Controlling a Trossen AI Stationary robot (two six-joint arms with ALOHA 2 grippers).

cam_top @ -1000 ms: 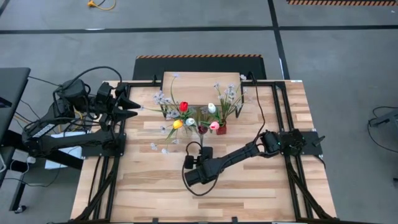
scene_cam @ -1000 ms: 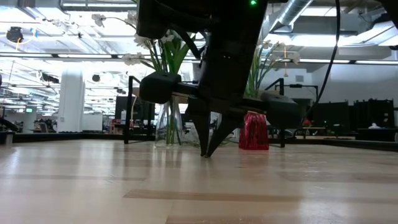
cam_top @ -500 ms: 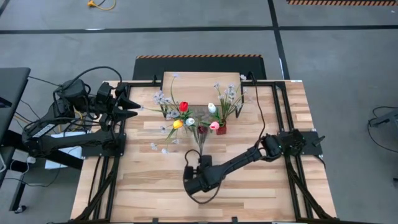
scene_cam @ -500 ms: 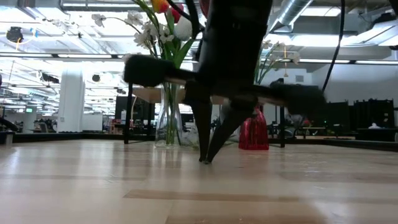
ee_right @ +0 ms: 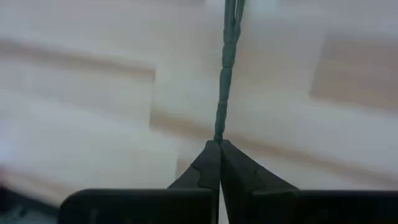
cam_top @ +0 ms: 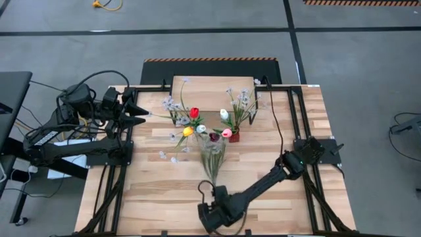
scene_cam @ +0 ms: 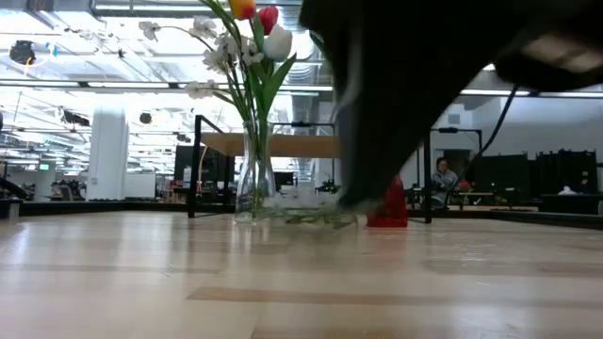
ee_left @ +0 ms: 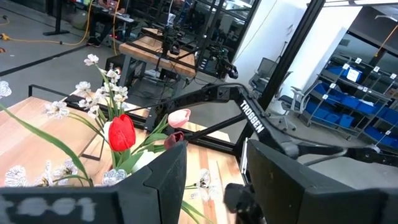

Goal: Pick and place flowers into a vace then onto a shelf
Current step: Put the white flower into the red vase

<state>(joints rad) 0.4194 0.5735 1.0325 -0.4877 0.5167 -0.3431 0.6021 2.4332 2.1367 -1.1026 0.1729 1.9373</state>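
While low, right pincer (ee_right: 219,144) around stem (ee_right: 225,81).

Seated person (scene_cam: 440,175) — distant shelving (ee_left: 359,99)

We look straight down on counter (cam_top: 164,191); low view level across it; both share glass vase (scene_cam: 254,184).

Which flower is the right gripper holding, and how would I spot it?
On the wooden tabletop, look toward the front edge, well away from the small shelf and the red vase. A bunch of small white flowers with green leaves is there, stems pinched in the shut right gripper.
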